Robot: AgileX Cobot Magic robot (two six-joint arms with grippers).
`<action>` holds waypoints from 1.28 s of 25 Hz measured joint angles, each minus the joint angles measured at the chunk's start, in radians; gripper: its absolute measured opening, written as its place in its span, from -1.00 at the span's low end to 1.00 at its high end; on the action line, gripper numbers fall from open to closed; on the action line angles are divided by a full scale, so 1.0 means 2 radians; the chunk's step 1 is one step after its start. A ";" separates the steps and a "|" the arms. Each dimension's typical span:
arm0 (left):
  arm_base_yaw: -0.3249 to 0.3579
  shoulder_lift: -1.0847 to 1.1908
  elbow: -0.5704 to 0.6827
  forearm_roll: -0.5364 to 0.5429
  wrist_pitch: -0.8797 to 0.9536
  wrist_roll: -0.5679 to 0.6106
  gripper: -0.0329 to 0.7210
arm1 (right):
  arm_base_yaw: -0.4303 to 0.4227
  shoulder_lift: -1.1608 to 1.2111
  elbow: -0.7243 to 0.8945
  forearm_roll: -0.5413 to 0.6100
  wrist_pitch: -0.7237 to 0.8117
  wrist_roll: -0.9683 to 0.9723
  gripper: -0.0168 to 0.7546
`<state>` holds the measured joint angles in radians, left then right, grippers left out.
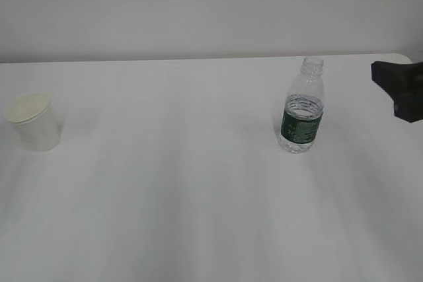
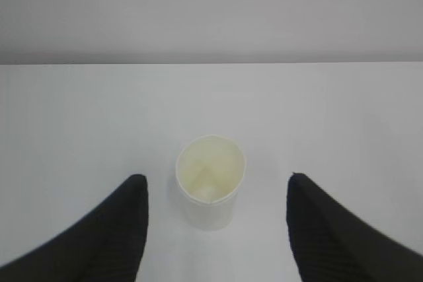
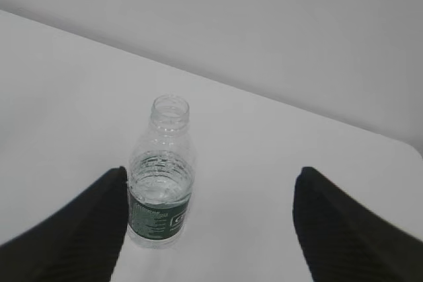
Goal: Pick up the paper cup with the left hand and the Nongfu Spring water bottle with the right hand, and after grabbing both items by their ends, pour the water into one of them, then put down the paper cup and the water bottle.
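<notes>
White table (image 1: 198,196), plain wall (image 1: 198,4) behind. Cup (image 1: 33,120) upright near table's left edge, well apart from bottle (image 1: 302,107), nothing between them. Bottle upright right of centre, capless, green label, water (image 1: 305,105) up to about label top. Right hand (image 1: 400,87) just a dark shape at frame's right edge, beside bottle, apart from it; pincer not readable there.

Left wrist view: cup (image 2: 210,189) upright, cream inside, looks empty, centred just ahead of left hand (image 2: 215,193). Fingers (image 2: 109,229) spread wide on both sides of cup, not touching, holding nothing. Bare table around cup, no obstruction.

Right wrist view: bottle (image 3: 160,173) upright, off-centre, just beside the left-in-frame finger (image 3: 86,229); cannot tell if touching. Right hand (image 3: 210,179) spread wide, holding nothing, large gap from bottle to other finger. Table corner (image 3: 403,146) visible past bottle. Nothing blocking the approach.
</notes>
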<state>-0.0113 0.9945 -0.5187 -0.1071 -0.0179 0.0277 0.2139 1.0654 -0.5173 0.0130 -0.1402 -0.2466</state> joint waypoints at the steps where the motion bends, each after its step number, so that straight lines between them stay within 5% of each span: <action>1: 0.000 0.003 0.007 -0.002 -0.012 0.000 0.34 | 0.001 0.008 0.004 0.000 -0.011 0.004 0.57; 17: -0.002 0.033 0.108 -0.025 -0.182 -0.021 0.33 | 0.001 0.065 0.101 -0.019 -0.197 0.068 0.57; 25: -0.059 0.090 0.162 -0.023 -0.263 -0.027 0.33 | 0.001 0.101 0.136 -0.048 -0.257 0.097 0.57; 32: -0.065 0.145 0.221 -0.013 -0.353 -0.028 0.32 | 0.001 0.137 0.165 -0.079 -0.320 0.111 0.57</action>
<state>-0.1417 1.2837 -0.0759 -0.1335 -0.7229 -0.0283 0.2162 1.3400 -0.1868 -0.1452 -0.7801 -0.0247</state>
